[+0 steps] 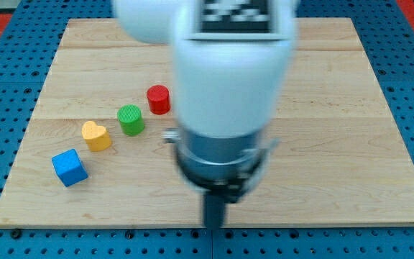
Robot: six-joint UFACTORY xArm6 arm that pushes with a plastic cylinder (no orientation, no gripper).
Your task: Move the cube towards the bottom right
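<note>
Rod tip (213,226), jawless, at bottom centre of wooden board (336,144); blue cube (69,167) lower left, beside yellow heart (96,135), green cylinder (131,119), red cylinder (158,98).

Red cylinder (158,99), green cylinder (130,119), yellow heart (96,135)

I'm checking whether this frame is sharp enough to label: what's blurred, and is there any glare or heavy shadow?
In the camera view, the arm is large, close and blurred, its edges soft; my tip is smeared too. The blue cube, yellow heart, green cylinder and red cylinder are fairly crisp. Lighting on the board is even, without glare; shadows are faint.
</note>
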